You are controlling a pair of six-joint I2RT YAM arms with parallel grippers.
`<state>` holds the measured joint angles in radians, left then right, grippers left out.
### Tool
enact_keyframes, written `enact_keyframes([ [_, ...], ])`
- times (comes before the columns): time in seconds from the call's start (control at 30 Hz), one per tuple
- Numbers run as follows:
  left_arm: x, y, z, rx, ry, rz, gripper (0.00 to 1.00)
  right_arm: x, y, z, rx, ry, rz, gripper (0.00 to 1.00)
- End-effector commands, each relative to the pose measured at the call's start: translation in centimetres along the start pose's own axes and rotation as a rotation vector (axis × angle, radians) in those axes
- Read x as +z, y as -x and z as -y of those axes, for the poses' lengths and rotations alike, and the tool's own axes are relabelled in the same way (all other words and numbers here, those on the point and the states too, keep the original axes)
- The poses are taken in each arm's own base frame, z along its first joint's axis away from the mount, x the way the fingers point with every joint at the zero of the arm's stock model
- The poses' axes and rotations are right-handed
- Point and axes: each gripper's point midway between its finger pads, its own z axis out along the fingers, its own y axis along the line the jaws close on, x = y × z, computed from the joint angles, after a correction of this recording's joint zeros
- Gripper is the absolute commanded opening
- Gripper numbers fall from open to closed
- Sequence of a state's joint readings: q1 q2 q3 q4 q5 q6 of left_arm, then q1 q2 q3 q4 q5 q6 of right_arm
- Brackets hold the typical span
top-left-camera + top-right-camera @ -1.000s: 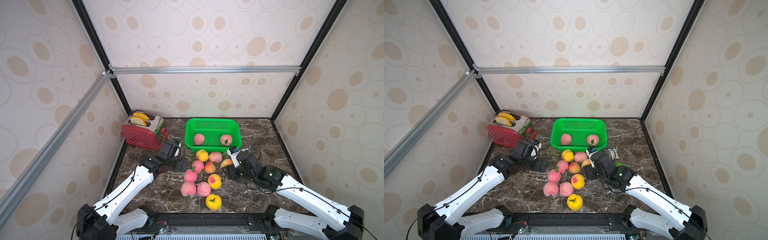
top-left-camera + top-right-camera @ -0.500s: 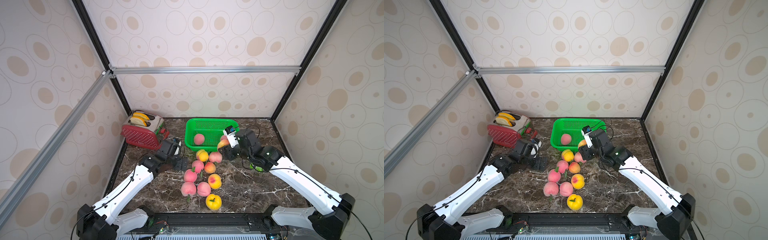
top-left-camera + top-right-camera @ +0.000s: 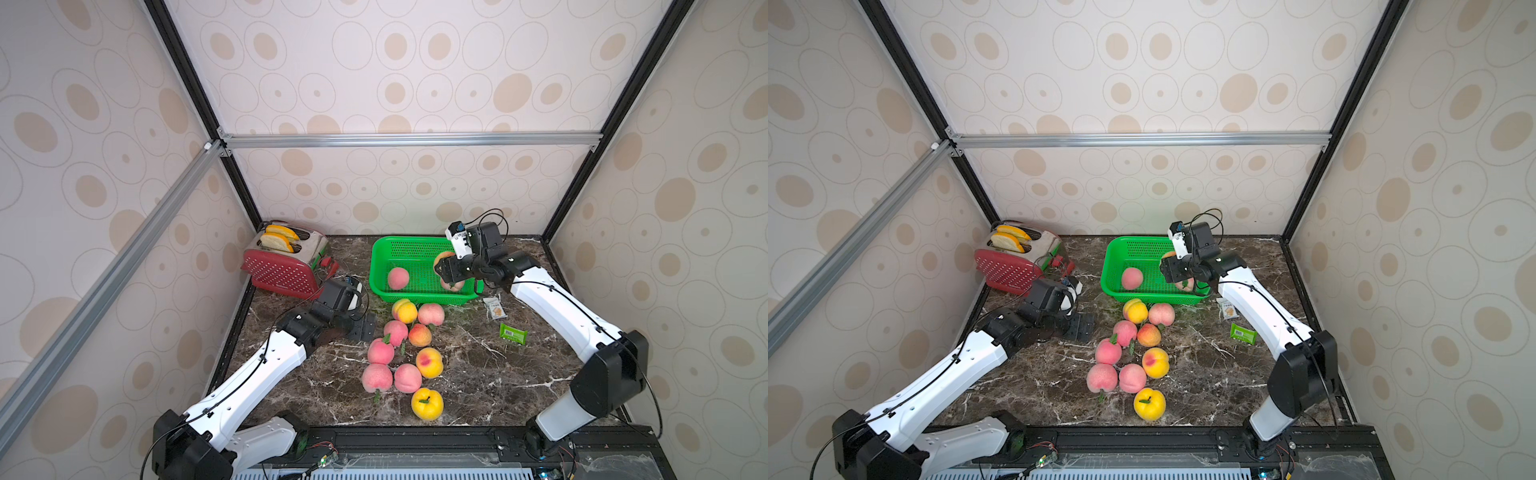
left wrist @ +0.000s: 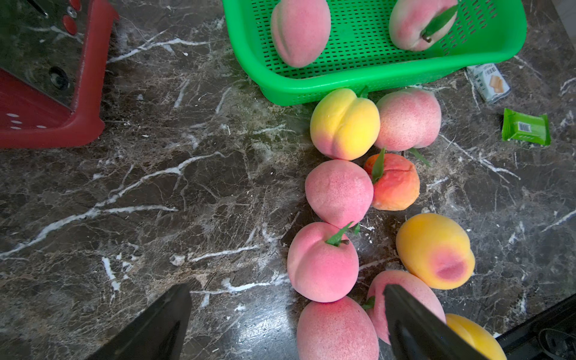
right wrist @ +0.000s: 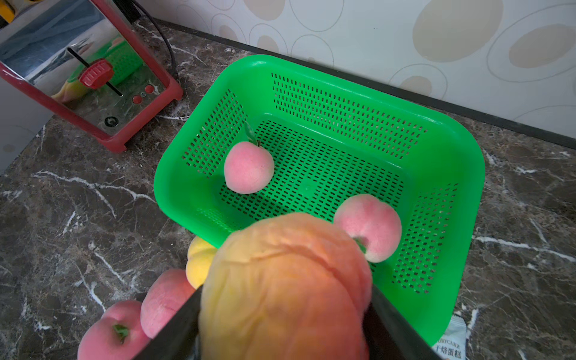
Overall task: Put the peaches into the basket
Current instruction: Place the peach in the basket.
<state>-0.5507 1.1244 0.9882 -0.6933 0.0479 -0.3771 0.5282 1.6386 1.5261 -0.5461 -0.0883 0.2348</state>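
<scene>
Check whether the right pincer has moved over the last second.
Yes. The right pincer, shut on an orange peach, has gone from the table in front of the green basket up to above the basket's right end.

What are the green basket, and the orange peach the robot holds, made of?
The basket looks like glossy moulded plastic: uniform bright green, neat slots, rounded rim. The peach in the right pincer seems soft foam with a matt, fuzzy skin: it wrinkles where squeezed, so probably fake.
</scene>
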Motion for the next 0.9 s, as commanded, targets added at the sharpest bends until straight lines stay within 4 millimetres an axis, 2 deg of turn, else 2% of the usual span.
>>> enact_keyframes([
  [0.0, -1.1, 0.7, 0.4, -0.003, -0.02, 0.028, 0.99, 1.0, 1.0, 0.0, -0.011, 0.03, -0.004, 0.58],
  [0.27, -1.1, 0.5, 0.7, 0.0, -0.034, 0.018, 0.99, 5.6, 0.2, 0.4, 0.013, 0.045, -0.066, 0.57],
  [0.5, -1.4, 0.3, 0.6, -0.005, -0.034, 0.026, 0.99, 9.1, -1.7, 0.7, 0.031, 0.053, -0.135, 0.56],
  [0.67, -1.6, 0.4, 0.6, 0.0, -0.036, 0.027, 0.99, 12.2, -3.8, 1.3, 0.036, 0.04, -0.21, 0.56],
  [0.87, -1.4, 0.4, 0.7, -0.001, -0.041, 0.022, 0.99, 14.0, -4.8, 1.4, 0.058, 0.046, -0.233, 0.56],
])
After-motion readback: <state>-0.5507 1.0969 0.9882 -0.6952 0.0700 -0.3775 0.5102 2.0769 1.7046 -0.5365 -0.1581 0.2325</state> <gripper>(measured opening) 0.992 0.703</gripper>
